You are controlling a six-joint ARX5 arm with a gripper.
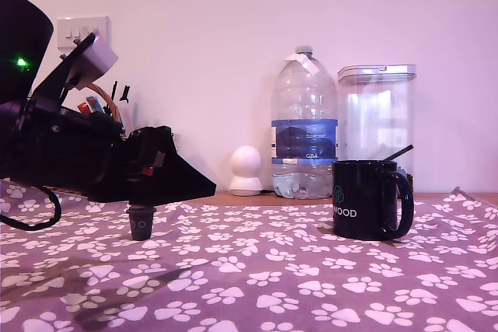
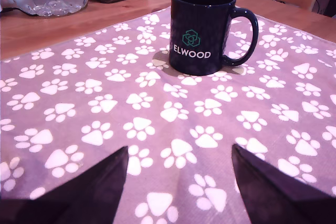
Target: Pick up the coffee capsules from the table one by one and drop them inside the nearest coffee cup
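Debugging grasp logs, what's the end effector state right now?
End effector: open, nothing between its fingers in the wrist view; capsule stands on the cloth beneath it.

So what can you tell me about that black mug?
The mug is glossy black, ceramic by its look, with a loop handle on the wrist view's right, white letters reading ELWOOD and a small teal logo above them. It stands upright on the paw-print cloth, mouth open. Nothing else touches it. In the exterior view it stands in front of a clear canister, with a bottle beside that.
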